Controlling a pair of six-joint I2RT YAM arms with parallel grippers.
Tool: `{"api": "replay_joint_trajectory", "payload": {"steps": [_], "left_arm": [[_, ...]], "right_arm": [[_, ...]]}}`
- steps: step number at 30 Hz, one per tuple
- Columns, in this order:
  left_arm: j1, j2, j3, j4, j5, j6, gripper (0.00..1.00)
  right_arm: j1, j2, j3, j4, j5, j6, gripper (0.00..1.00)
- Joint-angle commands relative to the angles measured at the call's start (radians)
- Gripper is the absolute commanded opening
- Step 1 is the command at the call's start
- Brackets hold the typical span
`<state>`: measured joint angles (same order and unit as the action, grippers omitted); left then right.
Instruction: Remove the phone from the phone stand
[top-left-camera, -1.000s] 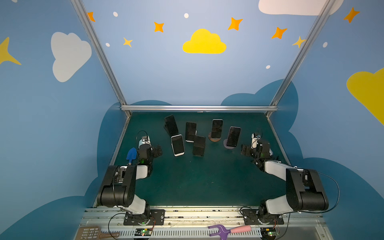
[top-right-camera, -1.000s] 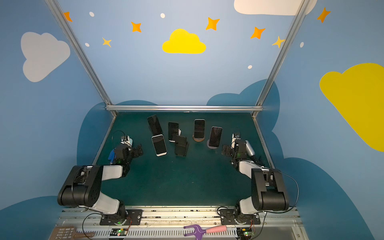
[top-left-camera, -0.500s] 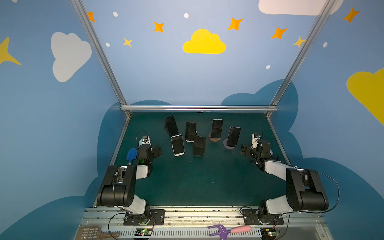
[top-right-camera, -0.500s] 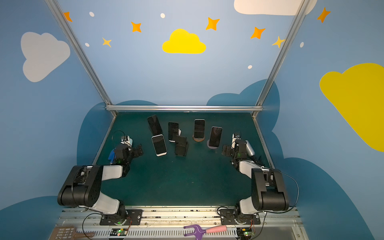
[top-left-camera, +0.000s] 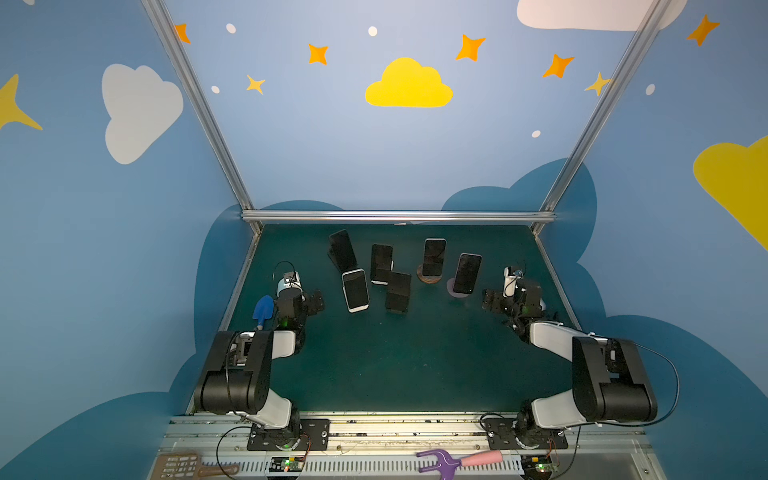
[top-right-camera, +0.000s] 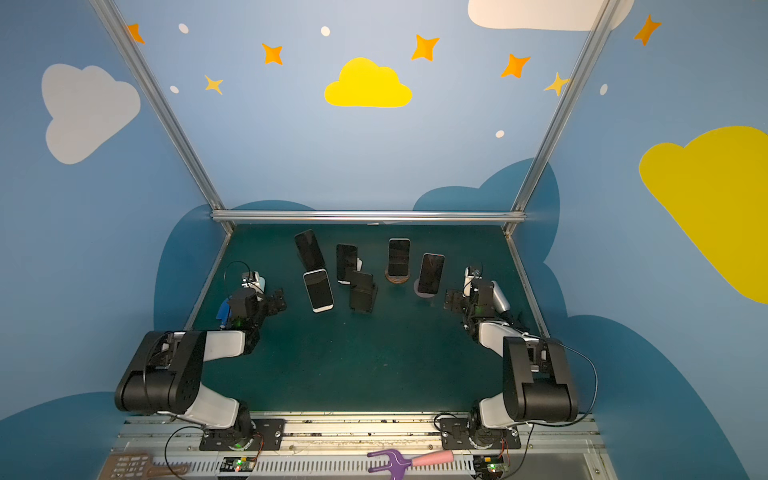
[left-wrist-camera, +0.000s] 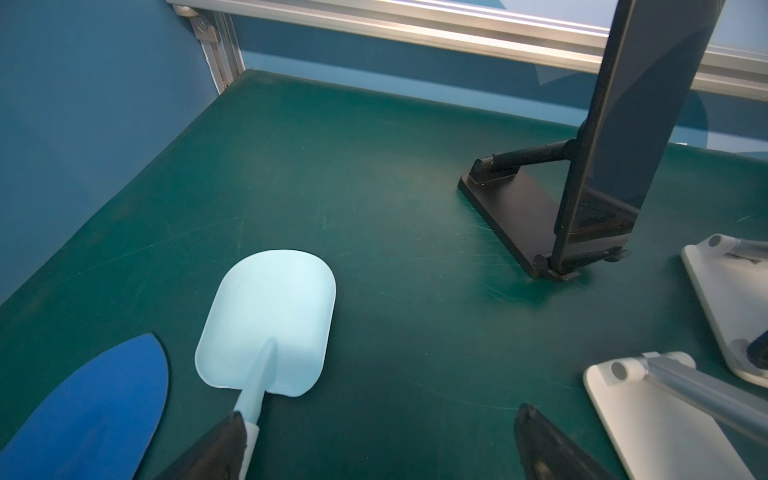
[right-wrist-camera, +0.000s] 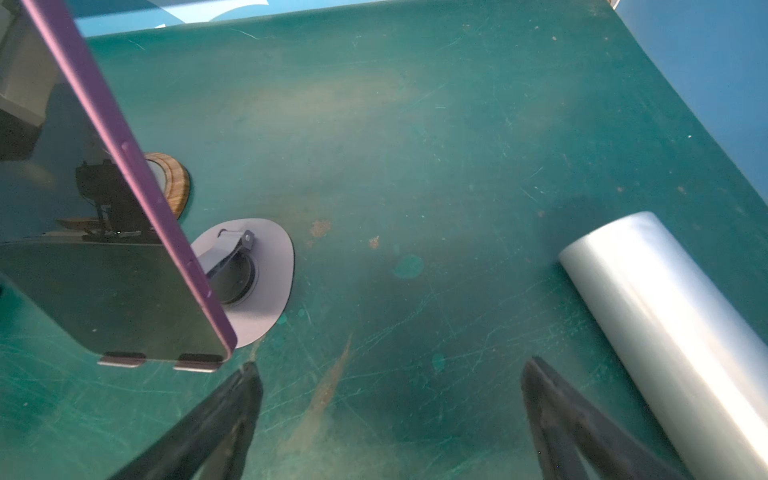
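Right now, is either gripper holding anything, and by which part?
Nothing is held. The left gripper and right gripper are both open and empty; the purple-edged phone sits untouched on its stand.

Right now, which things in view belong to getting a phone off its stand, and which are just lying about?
Job: purple-edged phone on lilac stand; black phone on black stand; dark phone on wooden stand; left gripper and right gripper, both open.

Lying about: blue trowel, pale blue shovel, silver cylinder, purple fork, brown spatula.
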<state>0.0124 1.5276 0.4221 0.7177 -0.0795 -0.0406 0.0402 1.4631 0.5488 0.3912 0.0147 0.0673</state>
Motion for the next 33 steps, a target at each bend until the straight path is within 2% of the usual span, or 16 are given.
{"api": "replay_joint_trajectory", "payload": {"steps": [1,18,21,23,25,28,33], "left_arm": [[-0.001,-0.009,0.008,0.002,0.006,0.004,1.0],[0.003,-0.009,0.01,0.0,0.01,0.003,1.0],[0.001,-0.012,0.006,0.004,0.011,0.004,1.0],[0.003,-0.027,0.027,-0.037,0.049,0.01,1.0],[0.002,-0.074,0.077,-0.158,0.054,0.018,1.0],[0.002,-0.187,0.102,-0.278,0.063,0.02,1.0],[0.002,-0.447,0.123,-0.436,0.084,0.019,1.0]], "right_arm": [[-0.006,-0.007,0.011,-0.005,-0.009,-0.003,0.97],[-0.021,-0.009,0.011,-0.005,-0.036,0.0,0.97],[-0.001,-0.013,0.005,-0.001,0.012,0.007,0.97],[0.007,-0.023,-0.003,0.004,0.094,0.039,0.97],[0.009,-0.047,-0.002,-0.017,0.178,0.085,0.97],[0.02,-0.1,-0.012,-0.041,0.214,0.083,0.97],[0.031,-0.217,0.074,-0.264,0.319,0.14,0.97]]}}
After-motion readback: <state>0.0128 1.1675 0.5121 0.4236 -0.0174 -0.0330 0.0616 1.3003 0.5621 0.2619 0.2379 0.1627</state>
